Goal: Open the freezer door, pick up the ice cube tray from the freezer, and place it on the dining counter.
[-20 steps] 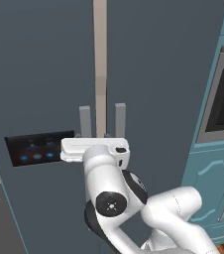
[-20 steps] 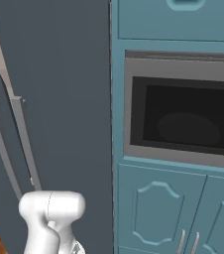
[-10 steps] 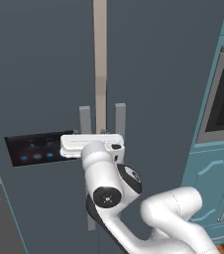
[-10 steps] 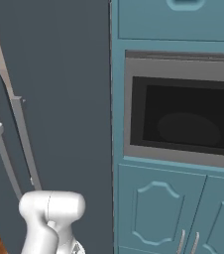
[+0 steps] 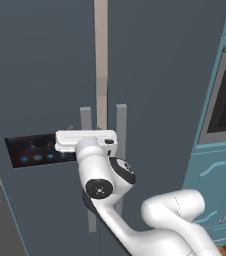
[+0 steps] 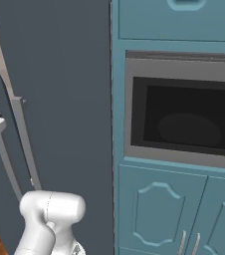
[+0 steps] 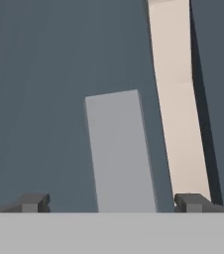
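The freezer door (image 5: 40,90), the slate-grey left door of the fridge with the black display panel (image 5: 32,151) and its blue lights, is shut, its edge lying against the pale strip that runs down between the two doors. Its grey vertical bar handle (image 7: 121,154) stands right in front of the hand: in the hand view the bar rises between the two dark finger tips, with the gripper (image 7: 111,202) spread wide, one tip on either side of the bar and neither seeming to touch it. In the left base view the white hand sits level with the display panel, reaching across the upper part of that handle, just beside the matching handle of the plain right door (image 5: 165,100). With the door closed, the freezer behind it and the ice cube tray inside are hidden, so the tray's place on the shelves cannot be told. To the right of the fridge stand teal cabinets (image 6: 174,214) with a built-in oven (image 6: 184,124). By my reading the task is barely begun: the hand is lined up on the handle but has not gripped it. Closing on the bar, pulling the door open, finding and lifting the tray, and carrying it to the dining counter all remain.
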{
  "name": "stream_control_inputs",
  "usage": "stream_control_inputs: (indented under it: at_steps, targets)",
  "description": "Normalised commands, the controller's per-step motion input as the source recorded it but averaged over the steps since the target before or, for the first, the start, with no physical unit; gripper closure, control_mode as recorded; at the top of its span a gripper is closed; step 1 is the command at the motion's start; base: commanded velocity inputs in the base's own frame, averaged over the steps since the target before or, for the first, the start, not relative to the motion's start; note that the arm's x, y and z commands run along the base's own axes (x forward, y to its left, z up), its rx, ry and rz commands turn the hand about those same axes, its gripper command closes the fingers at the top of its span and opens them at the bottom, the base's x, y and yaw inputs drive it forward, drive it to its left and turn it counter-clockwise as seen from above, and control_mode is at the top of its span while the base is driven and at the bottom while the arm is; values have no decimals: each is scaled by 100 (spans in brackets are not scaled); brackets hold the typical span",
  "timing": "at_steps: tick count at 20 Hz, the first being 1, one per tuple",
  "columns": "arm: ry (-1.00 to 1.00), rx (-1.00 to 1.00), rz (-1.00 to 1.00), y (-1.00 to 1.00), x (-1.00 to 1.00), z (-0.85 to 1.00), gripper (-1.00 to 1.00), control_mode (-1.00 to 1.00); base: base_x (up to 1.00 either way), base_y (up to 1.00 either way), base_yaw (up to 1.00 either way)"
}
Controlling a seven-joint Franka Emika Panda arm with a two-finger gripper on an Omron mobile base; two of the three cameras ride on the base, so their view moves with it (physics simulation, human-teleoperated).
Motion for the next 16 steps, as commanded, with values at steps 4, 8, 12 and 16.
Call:
stream_control_inputs:
  at_steps: [4, 8, 12, 16]
  targets:
    - [0, 0, 0, 0, 43, 0, -100, -100, 0, 0, 0]
    - [0, 0, 0, 0, 37, -5, -100, -100, 0, 0, 0]
    - [0, 0, 0, 0, 19, -3, 100, -100, 0, 0, 0]
    - [0, 0, 0, 0, 0, 0, 100, -100, 0, 0, 0]
